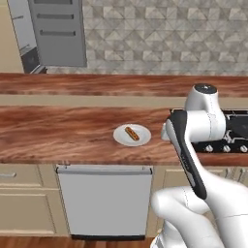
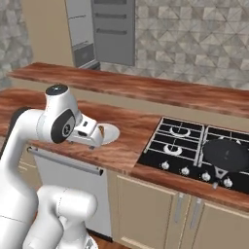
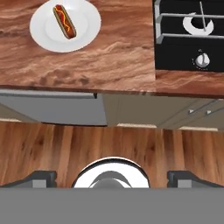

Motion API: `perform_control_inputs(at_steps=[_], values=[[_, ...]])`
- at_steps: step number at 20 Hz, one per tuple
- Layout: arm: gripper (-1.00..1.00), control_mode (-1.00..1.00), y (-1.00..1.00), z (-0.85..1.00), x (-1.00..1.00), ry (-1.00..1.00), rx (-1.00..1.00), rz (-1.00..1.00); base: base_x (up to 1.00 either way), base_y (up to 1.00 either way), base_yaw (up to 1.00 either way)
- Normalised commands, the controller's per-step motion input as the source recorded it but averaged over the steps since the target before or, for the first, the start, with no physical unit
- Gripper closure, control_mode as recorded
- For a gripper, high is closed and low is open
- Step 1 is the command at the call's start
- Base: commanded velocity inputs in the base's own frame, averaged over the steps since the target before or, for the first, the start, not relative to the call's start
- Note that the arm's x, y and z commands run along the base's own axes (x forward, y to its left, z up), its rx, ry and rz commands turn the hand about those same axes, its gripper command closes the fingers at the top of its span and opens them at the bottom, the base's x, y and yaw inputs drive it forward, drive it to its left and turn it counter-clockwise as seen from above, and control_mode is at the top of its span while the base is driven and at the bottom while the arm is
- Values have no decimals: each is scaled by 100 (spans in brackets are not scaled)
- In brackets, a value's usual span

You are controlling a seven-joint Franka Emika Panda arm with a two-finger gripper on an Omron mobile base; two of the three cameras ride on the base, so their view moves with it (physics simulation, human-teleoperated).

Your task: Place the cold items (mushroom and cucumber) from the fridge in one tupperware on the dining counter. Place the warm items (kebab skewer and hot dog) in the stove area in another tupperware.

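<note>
The hot dog (image 3: 64, 20), an orange-red sausage in a tan bun with a yellow stripe, lies on a round white plate (image 3: 83, 30) on the near wood counter (image 1: 58, 135). The left base view shows the hot dog (image 1: 131, 133) just left of my arm. My gripper (image 3: 113, 178) is open, its fingertips (image 3: 41, 177) wide apart with nothing between them. It hangs over the floor in front of the counter, short of the plate (image 2: 113, 132). The dining counter (image 1: 97, 85) runs behind the near counter. The grey fridge (image 1: 58, 31) stands far back on the left. The mushroom, cucumber, kebab skewer and tupperware are out of view.
A black gas stove (image 2: 194, 141) sits in the counter right of the plate, with a dark pan (image 2: 224, 154) on a burner. A grey dishwasher front (image 1: 104, 201) and beige cabinet doors (image 2: 155, 209) lie below. The floor (image 3: 109, 144) is wood.
</note>
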Motion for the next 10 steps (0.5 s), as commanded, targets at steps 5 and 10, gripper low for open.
perform_control_inputs(at_steps=[5, 10], values=[[-100, 100, 0, 0, 0, 0, 0, 0, 8, 62, -44], [-100, 100, 0, 0, 0, 0, 0, 0, 25, 42, -13]])
